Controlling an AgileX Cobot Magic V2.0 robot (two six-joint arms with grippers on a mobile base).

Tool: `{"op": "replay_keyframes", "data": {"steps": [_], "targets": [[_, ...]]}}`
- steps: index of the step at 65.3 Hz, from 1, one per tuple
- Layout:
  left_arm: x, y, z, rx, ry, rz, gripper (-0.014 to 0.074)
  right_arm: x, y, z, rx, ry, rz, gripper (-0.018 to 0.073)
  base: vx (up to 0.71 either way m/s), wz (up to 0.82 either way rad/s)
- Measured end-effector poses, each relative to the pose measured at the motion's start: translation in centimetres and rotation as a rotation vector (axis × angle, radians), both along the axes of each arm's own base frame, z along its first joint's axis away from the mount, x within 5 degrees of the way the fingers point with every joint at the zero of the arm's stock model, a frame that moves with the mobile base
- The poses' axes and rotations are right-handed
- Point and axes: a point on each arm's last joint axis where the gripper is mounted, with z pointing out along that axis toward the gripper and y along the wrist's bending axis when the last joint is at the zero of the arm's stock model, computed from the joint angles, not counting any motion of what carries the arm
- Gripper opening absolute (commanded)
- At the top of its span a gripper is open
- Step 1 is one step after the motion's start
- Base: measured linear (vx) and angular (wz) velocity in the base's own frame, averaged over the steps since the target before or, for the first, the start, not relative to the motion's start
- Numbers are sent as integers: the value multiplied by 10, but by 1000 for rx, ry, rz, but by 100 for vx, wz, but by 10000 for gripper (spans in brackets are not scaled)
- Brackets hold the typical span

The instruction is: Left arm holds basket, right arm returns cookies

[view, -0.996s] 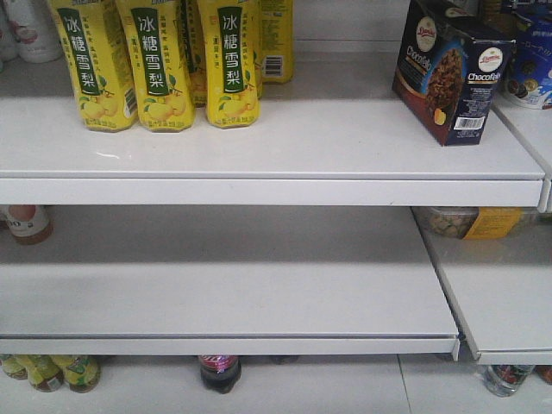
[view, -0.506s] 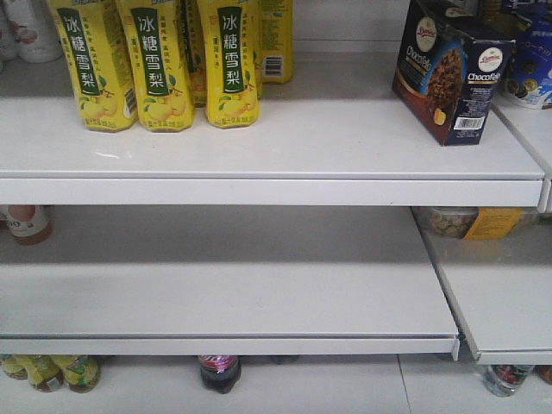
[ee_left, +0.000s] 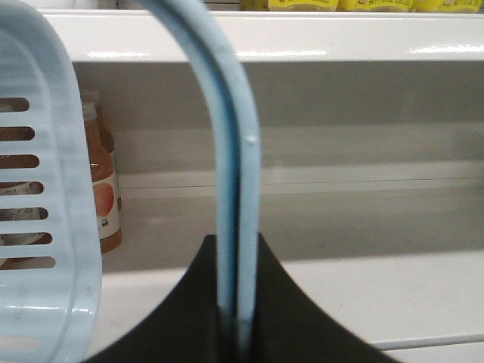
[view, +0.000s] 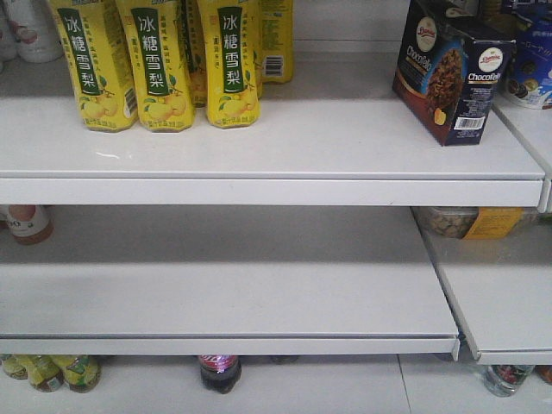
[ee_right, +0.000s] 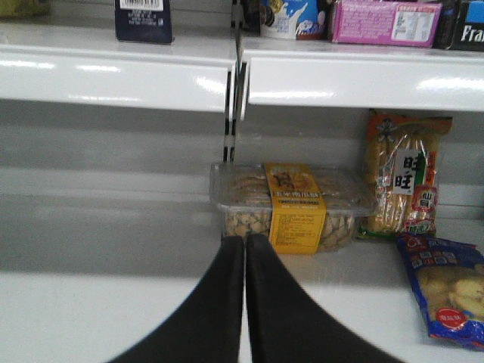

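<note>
Cookies already on top shelf, upper right of front view. My right gripper pressed together, empty. Left gripper pinching basket handle; I hold it steady, back right arm off clear of shelf lip.

White store shelves: on the upper shelf, yellow drink bottles stand at left and the cookies box stands at the right end. The lower shelf carries a peach-labelled bottle at far left; a clear snack tub sits on the adjoining shelf.
</note>
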Motion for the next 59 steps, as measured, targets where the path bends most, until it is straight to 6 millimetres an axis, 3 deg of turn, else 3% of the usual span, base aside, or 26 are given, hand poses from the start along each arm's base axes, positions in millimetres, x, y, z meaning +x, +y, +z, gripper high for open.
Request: {"op": "replay_keyframes", "data": {"steps": [13,59], "targets": [[0,0,0,0,0,0,-6,1,1,-29,40,-89,11,-8,0,0],[0,0,0,0,1,0,-6,0,6,-34,64,-65,87,-8,0,0]]}}
